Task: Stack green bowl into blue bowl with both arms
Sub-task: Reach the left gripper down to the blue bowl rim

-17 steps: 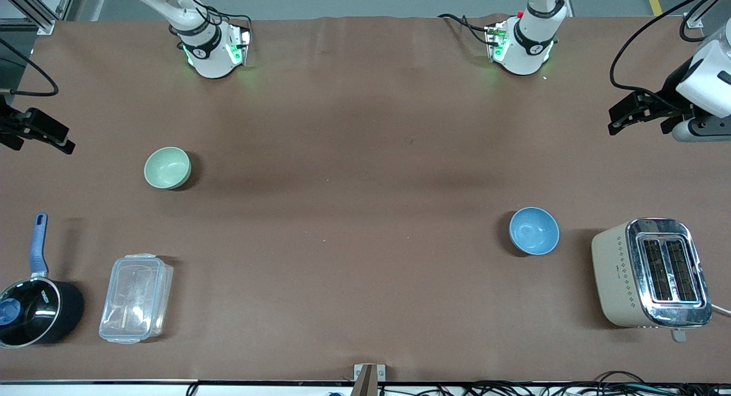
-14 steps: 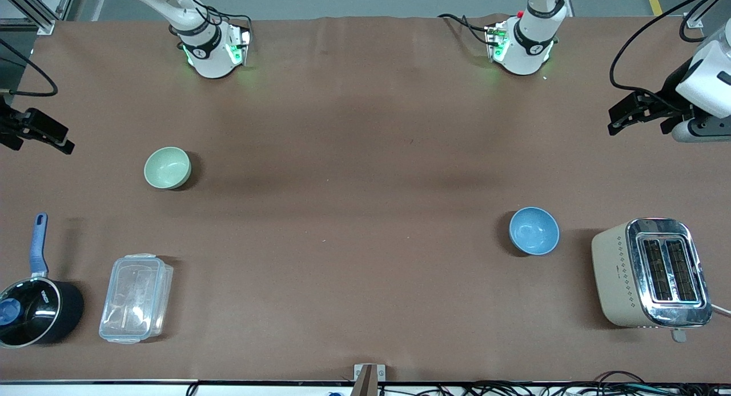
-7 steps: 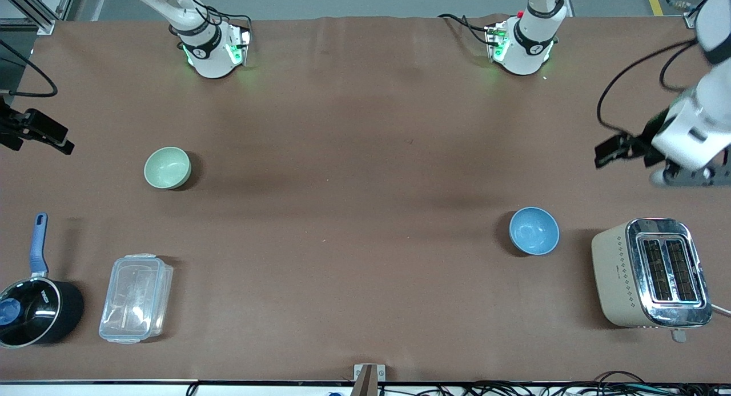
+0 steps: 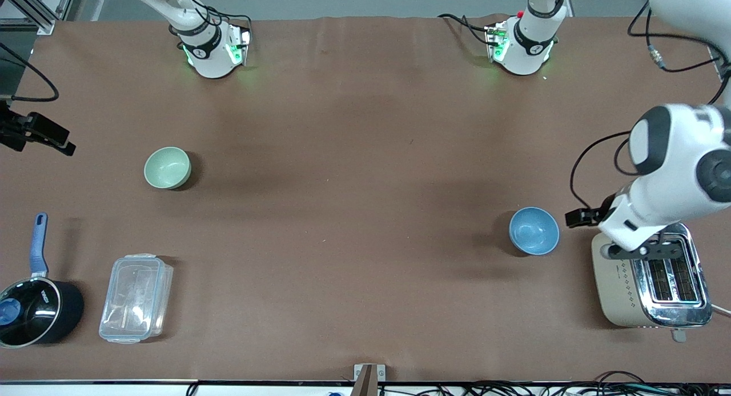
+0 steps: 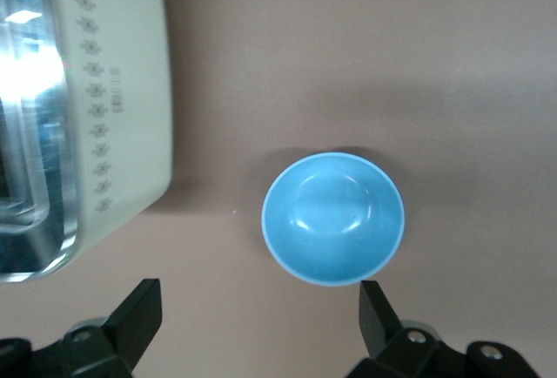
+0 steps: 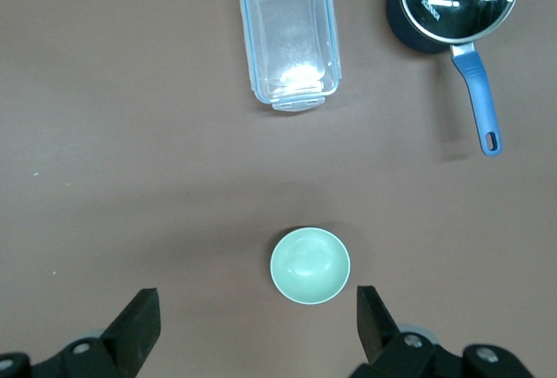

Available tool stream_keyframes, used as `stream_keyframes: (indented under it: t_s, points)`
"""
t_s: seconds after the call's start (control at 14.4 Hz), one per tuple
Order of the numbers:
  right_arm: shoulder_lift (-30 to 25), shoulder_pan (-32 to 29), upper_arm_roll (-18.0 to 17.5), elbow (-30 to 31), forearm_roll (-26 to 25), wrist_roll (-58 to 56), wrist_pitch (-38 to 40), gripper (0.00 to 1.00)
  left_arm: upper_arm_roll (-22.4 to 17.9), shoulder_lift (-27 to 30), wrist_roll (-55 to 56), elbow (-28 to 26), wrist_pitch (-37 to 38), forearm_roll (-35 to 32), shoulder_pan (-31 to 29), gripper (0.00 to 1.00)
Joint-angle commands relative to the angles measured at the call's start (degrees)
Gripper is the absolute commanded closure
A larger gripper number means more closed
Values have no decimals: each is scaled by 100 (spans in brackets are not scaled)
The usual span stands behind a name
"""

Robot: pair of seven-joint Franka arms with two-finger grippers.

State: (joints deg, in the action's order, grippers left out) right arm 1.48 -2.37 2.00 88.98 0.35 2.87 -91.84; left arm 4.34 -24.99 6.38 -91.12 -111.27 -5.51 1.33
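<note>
**A:** Green bowl [image 4: 167, 167] sits upright on the brown table [image 4: 354, 156] toward the right arm's end, well apart from the blue bowl [image 4: 534, 231]. Where is the right gripper [image 4: 43, 134]?

**B:** Up in the air at the table's edge at that same end, with the green bowl between its spread fingers [image 6: 137, 326] in the right wrist view. It holds nothing.

**A:** And the blue bowl?

**B:** Upright and empty toward the left arm's end, nearer the front camera than the green bowl, just beside a beige toaster [image 4: 651, 276] but not touching it.

**A:** The left gripper [image 4: 579, 218]?

**B:** Over the strip of table between blue bowl and toaster. Its fingers [image 5: 376, 308] stand wide apart, grasping nothing; the wrist view looks straight down on the bowl [image 5: 333, 218].

**A:** Anything else on the table?

**B:** A clear lidded food container [image 4: 136, 298] and a black saucepan [image 4: 35, 307] with a blue handle, both nearer the front camera than the green bowl.
</note>
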Motion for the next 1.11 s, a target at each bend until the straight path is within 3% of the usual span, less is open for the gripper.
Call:
stream_keyframes:
  t_s: [0.0, 0.35, 0.56, 1.04]
  points:
    - [-69, -263, -41, 566, 9, -338, -377, 1, -3, 12, 39, -589, -508, -117, 7, 0]
    - [-16, -843, -33, 1735, 1, -1025, -1370, 1, 23, -408, 48, -899, -650, -135, -204, 0]
    - [299, -1037, -33, 2105, -52, -1156, -1809, 1, 32, -734, 48, -846, -807, -117, -238, 1]
    - [573, -1336, -41, 3791, -52, -1438, -3918, 1, 23, -1042, 65, -679, -1045, -73, -213, 41]
